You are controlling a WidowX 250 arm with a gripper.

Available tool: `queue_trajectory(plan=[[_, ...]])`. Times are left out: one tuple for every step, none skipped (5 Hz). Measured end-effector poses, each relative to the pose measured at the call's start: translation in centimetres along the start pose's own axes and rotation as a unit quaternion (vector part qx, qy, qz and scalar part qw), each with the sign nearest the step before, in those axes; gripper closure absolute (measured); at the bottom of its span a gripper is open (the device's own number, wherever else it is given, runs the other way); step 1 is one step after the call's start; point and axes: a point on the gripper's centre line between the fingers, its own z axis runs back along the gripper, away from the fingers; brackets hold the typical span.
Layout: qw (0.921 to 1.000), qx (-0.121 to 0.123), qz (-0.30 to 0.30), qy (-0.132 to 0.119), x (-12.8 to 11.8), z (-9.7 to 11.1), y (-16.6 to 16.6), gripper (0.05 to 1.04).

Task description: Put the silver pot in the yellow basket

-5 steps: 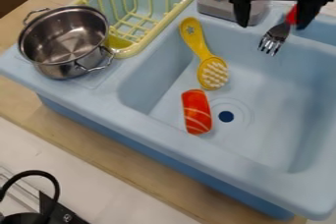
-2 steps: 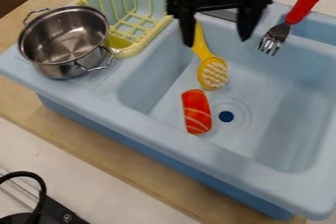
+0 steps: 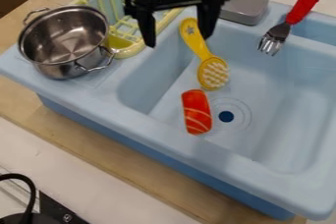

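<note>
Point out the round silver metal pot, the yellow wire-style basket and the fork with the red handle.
Round silver metal pot (image 3: 64, 40): camera view, on its inside.
Yellow basket (image 3: 132, 50): camera view, on its near rim.
Red-handled fork (image 3: 296, 15): camera view, on its lower handle.

Sink unit (image 3: 197, 152): on the table (image 3: 118, 156). Pot (image 3: 66, 41): on the ledge at left of the basin. Basket (image 3: 125, 51): far and right of the pot, close beside it. Brush (image 3: 203, 53): in the basin, left part—handle toward the far side, head toward the near side. Sushi piece (image 3: 197, 111): in the basin, on the near side of the brush head, left of the drain (image 3: 226, 116). Fork (image 3: 281, 30): at far right, across the far rim—tines toward the basin. Block (image 3: 246, 8): at the far side, left of the fork.
</note>
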Motion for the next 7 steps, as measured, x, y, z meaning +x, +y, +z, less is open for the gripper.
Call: queue_trajectory(plan=[[0.9997, 0.015, 0.013, 0.013, 0.5, 0.0, 1.5, 0.093], [0.9997, 0.018, 0.015, 0.013, 1.1, 0.0, 2.3, 0.093], [0.9988, 0.03, 0.036, 0.016, 2.0, 0.0, 3.8, 0.093], [0.9972, 0.043, 0.06, 0.005, 2.8, 0.0, 5.0, 0.093], [0.9958, 0.051, 0.076, 0.003, 3.3, -0.1, 5.9, 0.093], [0.9939, 0.07, 0.085, 0.006, 3.7, -0.8, 6.1, 0.093], [0.9935, 0.076, 0.084, 0.011, 4.4, -1.8, 5.9, 0.093]])
